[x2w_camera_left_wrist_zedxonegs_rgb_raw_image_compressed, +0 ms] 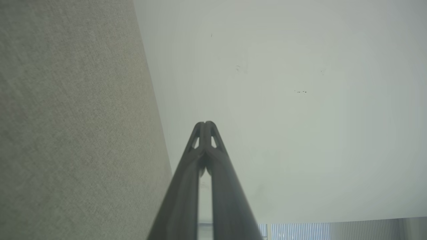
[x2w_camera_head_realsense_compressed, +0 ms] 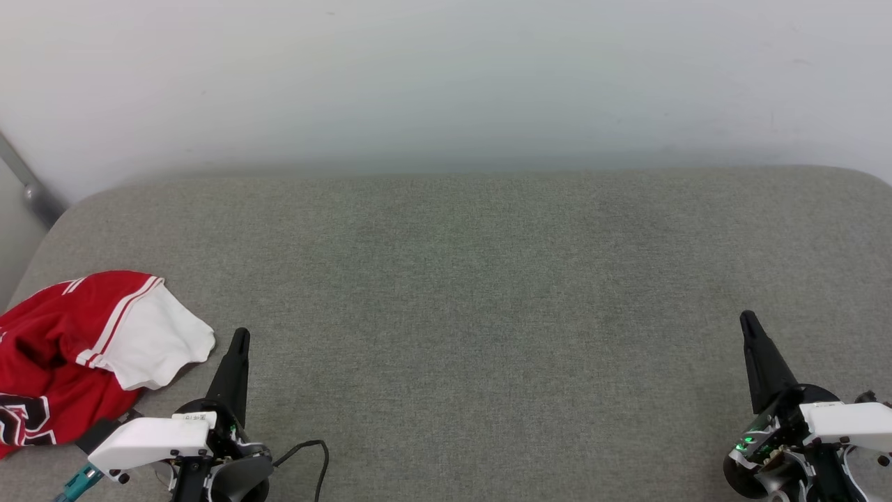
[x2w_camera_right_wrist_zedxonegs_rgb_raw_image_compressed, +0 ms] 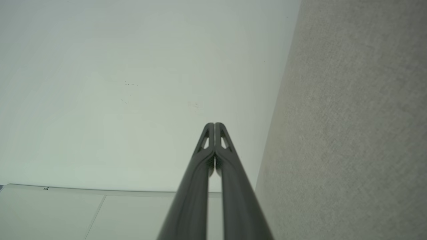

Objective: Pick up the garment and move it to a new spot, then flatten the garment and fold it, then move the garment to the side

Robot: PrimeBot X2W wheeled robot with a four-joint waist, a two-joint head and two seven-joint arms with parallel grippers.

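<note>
Just left of the left gripper (x2w_camera_head_realsense_compressed: 240,336), the garment (x2w_camera_head_realsense_compressed: 63,348) lies crumpled on the grey fabric surface (x2w_camera_head_realsense_compressed: 453,279), not held. Both grippers empty, fingers pressed together. Right gripper (x2w_camera_head_realsense_compressed: 748,319) is well apart from it.

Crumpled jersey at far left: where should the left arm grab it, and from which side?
Judging by its pose, take the white sleeve. It sticks out of the bunched garment as a loose flap with a free edge on the grey cushion. Come in low from the sleeve's right side, where the left gripper sits close by. Its jaws are shut, so open them first.
</note>
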